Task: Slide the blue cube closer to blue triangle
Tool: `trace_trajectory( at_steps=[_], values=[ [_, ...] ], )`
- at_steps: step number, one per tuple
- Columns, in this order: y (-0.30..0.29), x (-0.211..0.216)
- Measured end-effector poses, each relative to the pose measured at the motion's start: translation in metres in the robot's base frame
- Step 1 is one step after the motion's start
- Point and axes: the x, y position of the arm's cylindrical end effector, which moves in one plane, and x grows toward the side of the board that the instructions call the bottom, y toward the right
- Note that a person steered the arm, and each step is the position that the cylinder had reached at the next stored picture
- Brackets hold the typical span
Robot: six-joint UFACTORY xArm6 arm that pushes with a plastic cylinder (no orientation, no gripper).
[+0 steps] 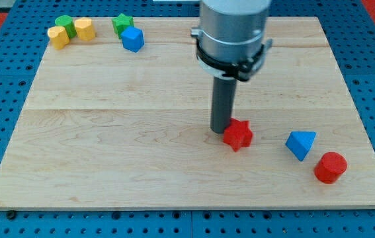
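No fingers on this rig, just the tip (221, 129) parked against the red star (239, 135). The blue cube (133, 39) sat far off by the green star (122, 24); the blue triangle (301, 144) was lower right. Best bet: circle behind the cube's upper-left side and push diagonally across the desk (108, 132).

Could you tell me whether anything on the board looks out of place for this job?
Nothing is damaged or spilled. One oddity: my tip sits against the red star, far from the blue cube at the view's top left, while the blue triangle lies right.
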Motion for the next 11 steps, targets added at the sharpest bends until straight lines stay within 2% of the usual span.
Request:
trace_trajectory(
  at_steps=[2,3,4,5,6,7,9,10,11],
  values=[
    [0.055,0.048],
    [-0.024,-0.035],
    [-0.059,-0.121],
    [-0.048,-0.197],
    [-0.090,-0.273],
    [-0.141,-0.293],
    [-0.205,-0.280],
    [-0.199,-0.242],
    [-0.145,-0.206]
  ],
)
